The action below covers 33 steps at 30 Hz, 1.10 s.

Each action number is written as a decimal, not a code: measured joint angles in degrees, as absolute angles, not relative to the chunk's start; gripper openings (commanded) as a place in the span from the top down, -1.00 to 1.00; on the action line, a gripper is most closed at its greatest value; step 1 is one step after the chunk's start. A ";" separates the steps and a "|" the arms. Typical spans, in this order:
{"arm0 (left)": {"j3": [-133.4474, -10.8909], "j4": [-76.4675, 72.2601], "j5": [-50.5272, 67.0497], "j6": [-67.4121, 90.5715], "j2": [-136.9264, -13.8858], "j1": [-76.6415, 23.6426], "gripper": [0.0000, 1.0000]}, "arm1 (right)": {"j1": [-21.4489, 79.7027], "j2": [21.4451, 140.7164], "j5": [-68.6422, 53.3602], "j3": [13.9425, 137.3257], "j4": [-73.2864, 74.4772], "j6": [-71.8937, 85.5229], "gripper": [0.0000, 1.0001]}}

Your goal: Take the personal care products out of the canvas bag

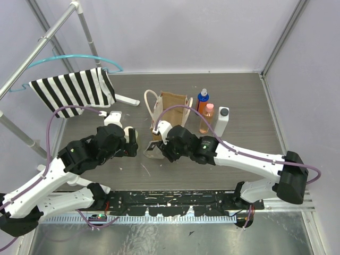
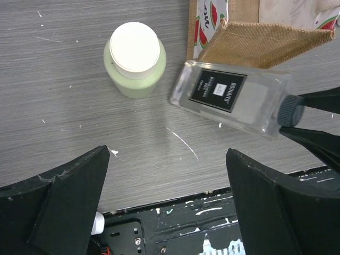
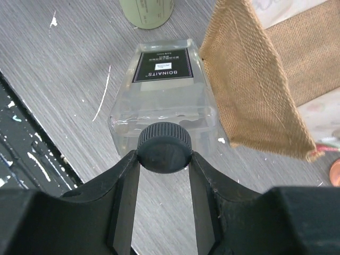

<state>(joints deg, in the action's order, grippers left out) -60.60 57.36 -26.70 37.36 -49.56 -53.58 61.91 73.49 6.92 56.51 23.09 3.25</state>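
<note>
Right wrist view: the right pincer (image 3: 164,155) pinches the clear rectangular bottle (image 3: 162,85) with a black label by its black screw cap. The bottle is outside the tan-brown canvas bag (image 3: 255,90), just beside its corner, low over the grey wood-grain table (image 3: 64,69). Whether its base touches the table I cannot tell.

The olive round bottle (image 2: 135,58) with a cream cap is cut off there, but the left wrist view shows it whole and upright. The left pincer (image 2: 167,154) is spread wide, holding nothing.

From above, the arms partly hide both bottles, and the bag's inside cannot be made out. Right of the bag stand the blue-capped orange bottle (image 1: 202,103), pink-capped orange bottle (image 1: 206,119) and black-capped white bottle (image 1: 221,123).
</note>
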 measured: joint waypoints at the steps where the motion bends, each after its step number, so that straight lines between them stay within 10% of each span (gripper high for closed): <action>1: -60.60 57.39 -26.76 37.34 -49.36 -53.56 -0.98 | 61.91 74.50 6.96 57.12 23.03 2.92 0.56; 22: -60.62 58.26 -28.18 37.17 -46.98 -53.58 -0.97 | 60.73 89.12 7.62 74.08 23.70 -4.34 0.50; 25: -60.62 58.26 -28.25 37.04 -46.98 -53.58 -0.97 | 60.66 90.83 7.66 76.09 23.59 -5.02 0.32; 29: -60.62 58.26 -28.73 36.53 -46.96 -53.58 -0.98 | 60.62 92.77 8.32 78.37 23.35 -6.22 -0.56; 33: -60.66 58.28 -29.47 36.27 -46.72 -53.58 -0.97 | 60.51 94.08 11.00 80.18 20.49 -7.38 -0.75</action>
<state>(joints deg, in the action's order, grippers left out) -60.66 58.28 -29.47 36.27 -46.72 -53.58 60.51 94.08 11.00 80.18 20.49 -7.38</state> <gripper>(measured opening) 0.986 0.829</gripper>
